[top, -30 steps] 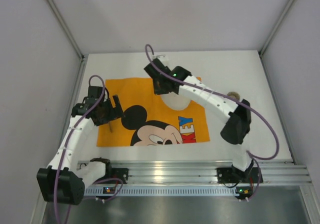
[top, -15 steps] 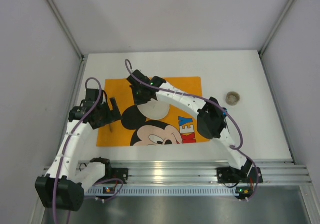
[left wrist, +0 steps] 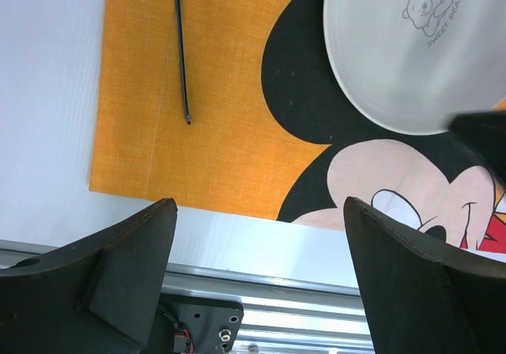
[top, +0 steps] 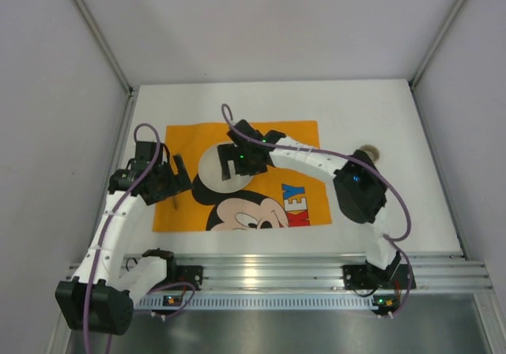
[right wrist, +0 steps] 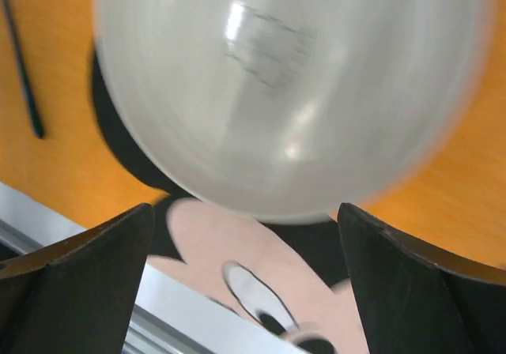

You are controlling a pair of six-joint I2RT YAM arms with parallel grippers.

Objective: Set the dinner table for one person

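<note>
White dinner plate lies below right gripper, jaws apart.

Left hand, right hand, both agape

plate blurred, its print unreadable, thin dark stick cut by top edge
</note>
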